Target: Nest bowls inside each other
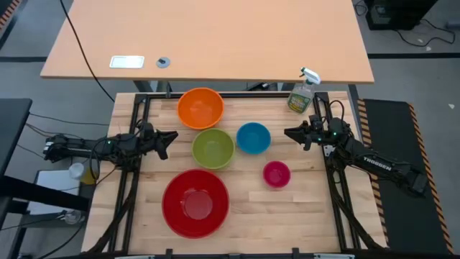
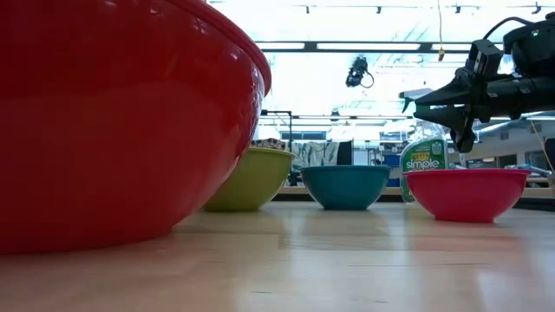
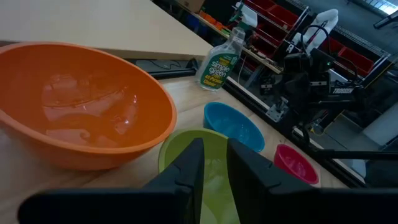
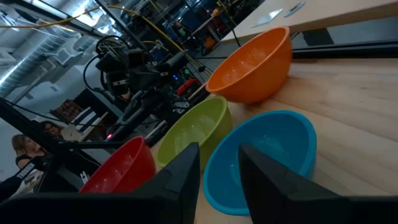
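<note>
Five bowls stand apart, each upright on its base on the wooden table (image 1: 316, 216): orange (image 1: 200, 108) at the far side, lime green (image 1: 213, 148) and blue (image 1: 253, 137) in the middle, pink (image 1: 276, 174) to the right, red (image 1: 195, 203) near the front. My left gripper (image 1: 172, 136) hovers at the table's left side, slightly open, pointing level toward the green bowl (image 3: 205, 155). My right gripper (image 1: 289, 132) hovers at the right side, slightly open with nothing between its fingers, pointing toward the blue bowl (image 4: 267, 155). In the low view it (image 2: 418, 106) hangs above the pink bowl (image 2: 466, 192).
A green-labelled spray bottle (image 1: 302, 92) stands at the table's far right corner, just behind my right arm. A larger tan desk (image 1: 208, 36) lies beyond the far edge. Free board shows at the near right, in front of the pink bowl.
</note>
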You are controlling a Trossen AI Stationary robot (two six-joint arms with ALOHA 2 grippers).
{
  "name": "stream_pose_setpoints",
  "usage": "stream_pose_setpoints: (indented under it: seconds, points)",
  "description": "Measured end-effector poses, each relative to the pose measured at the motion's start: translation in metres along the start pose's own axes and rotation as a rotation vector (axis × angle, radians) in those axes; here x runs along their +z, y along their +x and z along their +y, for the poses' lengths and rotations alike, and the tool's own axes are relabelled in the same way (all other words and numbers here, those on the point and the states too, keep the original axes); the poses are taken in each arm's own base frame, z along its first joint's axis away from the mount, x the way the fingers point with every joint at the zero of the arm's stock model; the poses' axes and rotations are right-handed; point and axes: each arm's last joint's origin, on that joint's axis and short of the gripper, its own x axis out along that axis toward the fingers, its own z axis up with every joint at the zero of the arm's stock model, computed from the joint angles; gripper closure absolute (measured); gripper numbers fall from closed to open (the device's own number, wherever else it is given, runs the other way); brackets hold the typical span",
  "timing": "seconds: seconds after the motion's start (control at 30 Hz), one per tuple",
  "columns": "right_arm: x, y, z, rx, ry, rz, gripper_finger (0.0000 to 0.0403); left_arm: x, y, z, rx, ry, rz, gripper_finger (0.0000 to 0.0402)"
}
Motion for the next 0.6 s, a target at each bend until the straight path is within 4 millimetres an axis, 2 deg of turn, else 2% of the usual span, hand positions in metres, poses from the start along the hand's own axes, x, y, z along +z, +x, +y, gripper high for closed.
stream_pose_setpoints:
  seconds: [0.17,0.27,0.4,0.6]
  points:
    - [0.000,0.000,0.000,0.000,0.000,0.000,0.0284,0.001,0.000,-0.001,-0.005,-0.010,-0.007,0.0331]
    - [0.000,0.000,0.000,-0.007,-0.001,-0.009,0.0284,0.004,0.000,-0.003,-0.029,-0.128,-0.037,0.0331]
    - [0.008,0.000,0.003,-0.031,-0.009,-0.125,0.0284,0.010,-0.001,-0.006,-0.072,-0.303,-0.080,0.0331]
    - [0.024,-0.004,0.014,0.051,0.091,-0.322,0.0284,0.014,-0.001,-0.009,-0.105,-0.337,-0.117,0.0331]
